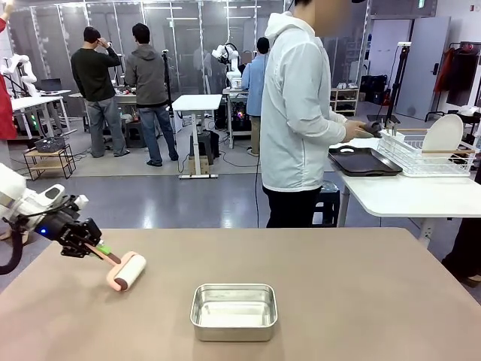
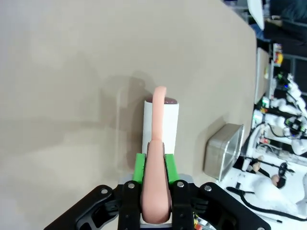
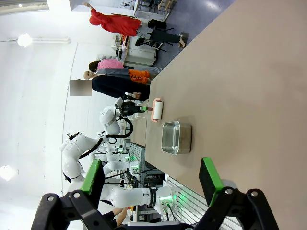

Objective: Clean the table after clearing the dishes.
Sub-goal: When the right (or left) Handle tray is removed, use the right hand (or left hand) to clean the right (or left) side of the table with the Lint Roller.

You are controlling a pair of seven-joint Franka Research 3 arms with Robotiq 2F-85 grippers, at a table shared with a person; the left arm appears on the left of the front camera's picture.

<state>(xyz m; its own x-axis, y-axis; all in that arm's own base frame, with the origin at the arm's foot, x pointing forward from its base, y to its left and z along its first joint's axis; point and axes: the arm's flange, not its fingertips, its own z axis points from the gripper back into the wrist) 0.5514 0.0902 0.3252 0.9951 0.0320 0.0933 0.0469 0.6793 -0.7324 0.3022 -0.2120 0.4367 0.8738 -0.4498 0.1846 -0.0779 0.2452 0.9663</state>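
My left gripper (image 1: 89, 242), at nine o'clock on the table (image 1: 338, 301), is clamped tight on the pink handle of a lint roller (image 1: 125, 271), its white roll resting on the taupe top just toward four o'clock of my fingers. In my left wrist view the handle (image 2: 156, 163) runs up between my green pads (image 2: 139, 167) to the roll at twelve o'clock. A small steel pan (image 1: 234, 310) sits at six o'clock of the table's centre, well apart from the roller. At two o'clock, beyond the table, a person (image 1: 297, 113) in a white jacket stands at a white side table (image 1: 406, 197) bearing a dark tray (image 1: 363, 161) and a rack with a cream plate (image 1: 442, 135). My right gripper (image 3: 151, 179) hangs with its jaws spread wide, gripping nothing.
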